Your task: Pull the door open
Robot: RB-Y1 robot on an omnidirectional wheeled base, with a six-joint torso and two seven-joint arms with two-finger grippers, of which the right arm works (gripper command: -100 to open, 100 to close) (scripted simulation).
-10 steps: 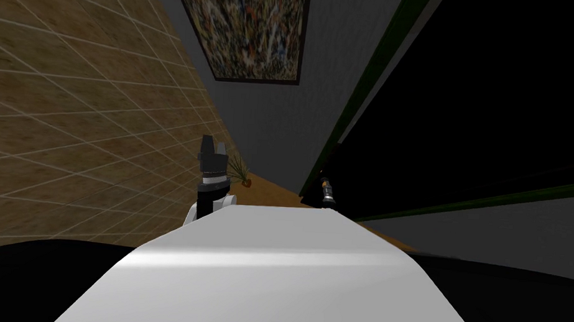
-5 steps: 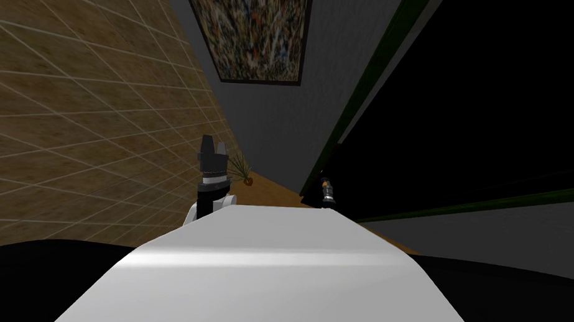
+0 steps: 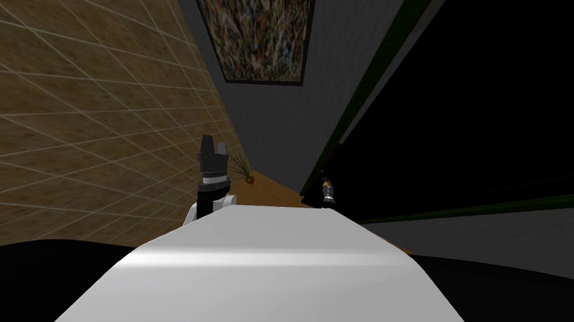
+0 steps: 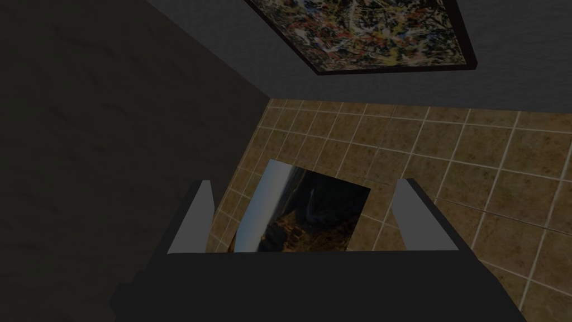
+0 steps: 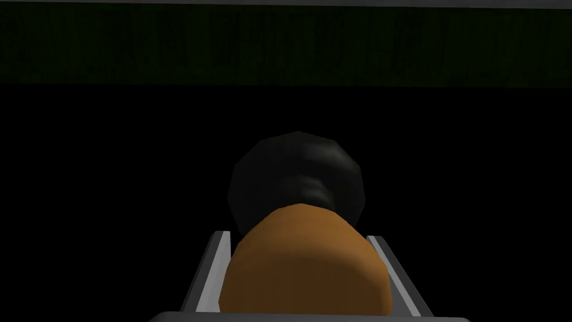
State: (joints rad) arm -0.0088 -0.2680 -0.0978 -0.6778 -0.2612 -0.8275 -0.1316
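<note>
The door (image 3: pixel 463 117) is a very dark panel edged in dark green (image 3: pixel 371 80), to my right in the head view. Its rounded orange-brown knob (image 5: pixel 304 268) sits on a black round base (image 5: pixel 296 167). My right gripper (image 5: pixel 298 236) is shut on the knob, its fingers (image 5: pixel 215 263) pressing both sides. In the head view the right gripper (image 3: pixel 326 192) reaches the door's near edge. My left gripper (image 3: pixel 213 146) is held up in front of my chest, away from the door. It is open (image 4: pixel 307 180), with nothing between its fingers.
A grey wall (image 3: pixel 282 118) with a large framed painting (image 3: pixel 257 23) stands ahead. A small potted plant (image 3: pixel 241 169) sits on the floor at its foot. A brown tiled wall stands to my left.
My head view has turned a little: the painting, wall and tile lines have drifted right. Both arms hold the same place, and the right gripper stays on the knob.
</note>
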